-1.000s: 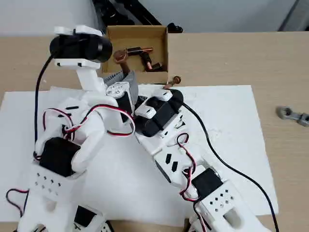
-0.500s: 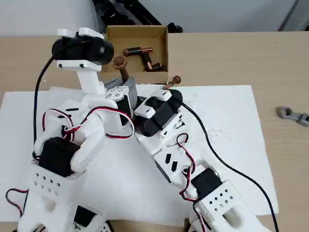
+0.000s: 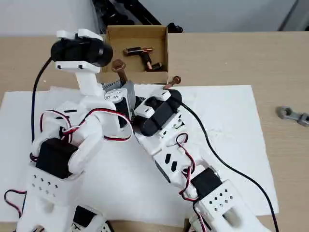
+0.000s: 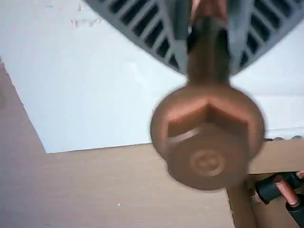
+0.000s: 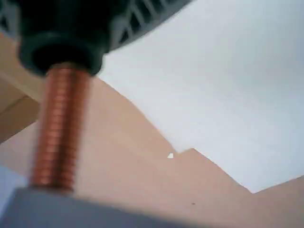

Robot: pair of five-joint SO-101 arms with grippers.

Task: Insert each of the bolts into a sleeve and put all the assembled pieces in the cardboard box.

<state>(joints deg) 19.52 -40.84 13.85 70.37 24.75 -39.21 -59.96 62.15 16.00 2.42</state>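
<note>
Bolt and sleeve (image 3: 118,66) gripped; two pieces (image 3: 139,50) in cardboard box (image 3: 137,35).

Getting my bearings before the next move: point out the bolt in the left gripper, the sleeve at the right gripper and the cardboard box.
bolt (image 4: 207,137), left wrist view, on its hex head.
sleeve (image 5: 61,40), right wrist view, on its black end.
cardboard box (image 3: 137,33), high view, on its far wall.

Extended forward with both arms, close together at the wrists. Holding a bolt (image 4: 209,137) tight in the left gripper (image 3: 123,83) and, just beside it, a sleeve (image 3: 174,80) in the right gripper (image 3: 163,93).
</note>
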